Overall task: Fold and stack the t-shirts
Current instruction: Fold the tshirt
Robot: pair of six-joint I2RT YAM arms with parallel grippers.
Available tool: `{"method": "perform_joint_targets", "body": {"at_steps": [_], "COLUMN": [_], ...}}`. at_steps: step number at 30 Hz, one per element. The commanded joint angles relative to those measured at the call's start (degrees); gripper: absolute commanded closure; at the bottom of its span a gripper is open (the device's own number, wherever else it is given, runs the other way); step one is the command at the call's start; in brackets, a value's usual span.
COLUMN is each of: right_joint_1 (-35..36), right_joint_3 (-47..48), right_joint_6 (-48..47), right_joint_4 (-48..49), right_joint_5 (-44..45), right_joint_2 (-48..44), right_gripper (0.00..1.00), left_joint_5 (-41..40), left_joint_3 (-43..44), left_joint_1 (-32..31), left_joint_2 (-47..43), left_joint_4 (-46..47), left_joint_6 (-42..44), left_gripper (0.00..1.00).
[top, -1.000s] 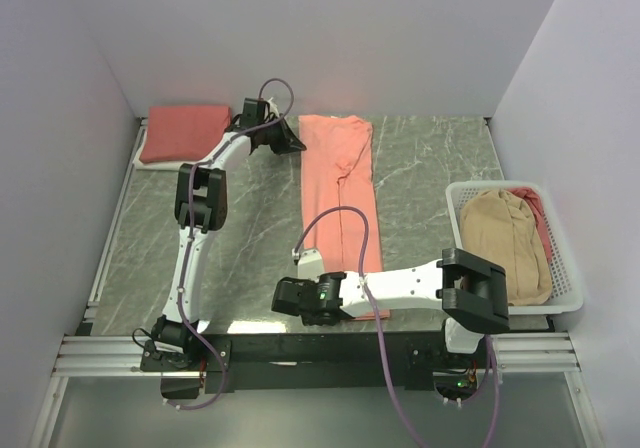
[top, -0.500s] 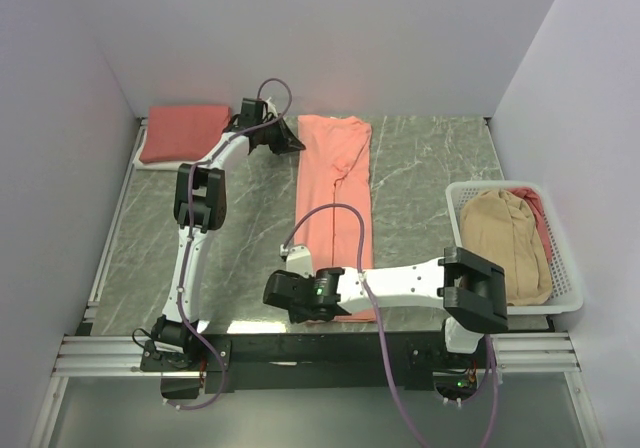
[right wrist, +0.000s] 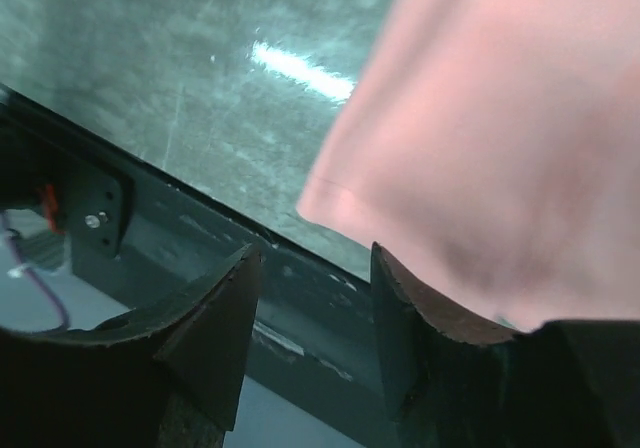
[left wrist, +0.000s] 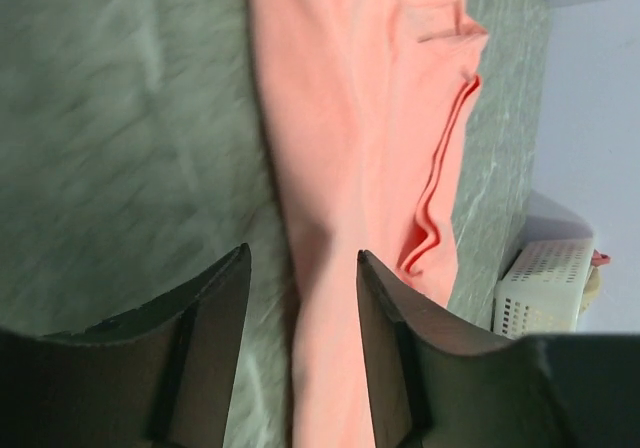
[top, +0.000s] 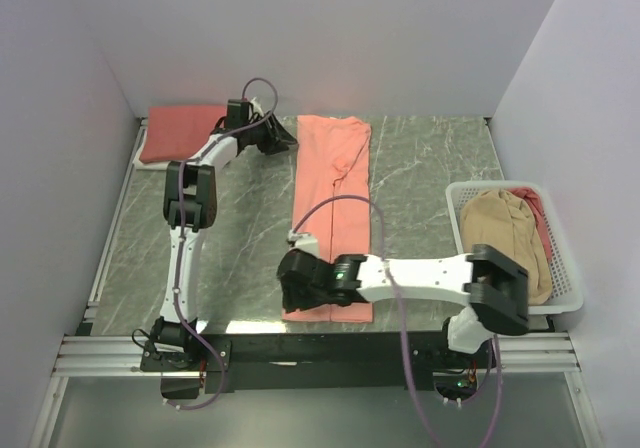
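I can't read any words, numbers or signs anywhere. The pink t-shirt (top: 335, 178) in the middle of the table is plain. The white basket (top: 490, 185) at three o'clock has no label I can see.

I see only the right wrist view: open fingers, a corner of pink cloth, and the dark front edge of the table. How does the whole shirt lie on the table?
Observer: The salmon shirt lies flat as one long, narrow strip. It runs from the near edge of the table to its far edge.
Operator: Thank you. And where is the left gripper?
Observer: The left gripper is at the far left corner of that strip, with its jaws open and gripping nothing.
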Motion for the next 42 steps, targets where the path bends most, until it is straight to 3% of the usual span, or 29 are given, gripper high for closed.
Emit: {"method": "perform_joint_targets", "body": {"at_steps": [1, 7, 13, 17, 21, 24, 33, 42], "right_joint_1": [-3.13, -9.98, -17.36, -19.92, -20.36, -20.36, -20.36, -20.45], "right_joint_3": [-3.63, -16.45, -29.38, -37.37, -41.16, -43.54, -44.51, -44.07], "right_joint_6": [0.86, 5.25, 8.77, 10.79, 12.02, 12.64, 12.64, 11.85], "right_joint_4": [1.94, -0.08, -3.42, -2.81, -3.33, -3.33, -2.72, -2.19], "right_joint_5": [0.69, 3.16, 3.17, 0.09, -1.41, -2.20, -3.70, -5.63], "right_joint_2": [-10.60, -26.94, -44.08, -52.52, -55.17, -55.27, -49.73, -46.04], "right_gripper": [0.45, 0.45, 0.46, 0.50, 0.51, 0.51, 0.53, 0.53], "left_joint_5": [-0.21, -6.53, -17.87, -27.18, -32.55, -35.99, -43.28, -42.32], "left_joint_3": [-6.29, -25.63, -48.03, -64.11, -81.68, -88.90, -95.87, -102.46], "left_joint_1": [1.52, 2.31, 1.09, -4.87, -10.77, -16.22, -29.40, -41.80], "left_joint_2": [-10.41, -26.58, -44.42, -61.87, -76.93, -86.34, -96.30, -96.56], "left_joint_4": [3.93, 5.17, 1.47, 0.06, 0.07, -2.66, -13.37, -11.28], "left_joint_6": [1.17, 2.32, -3.74, -6.99, -9.72, -11.30, -21.14, -28.44], "left_gripper": [0.48, 0.50, 0.58, 0.64, 0.61, 0.56, 0.55, 0.58]}}
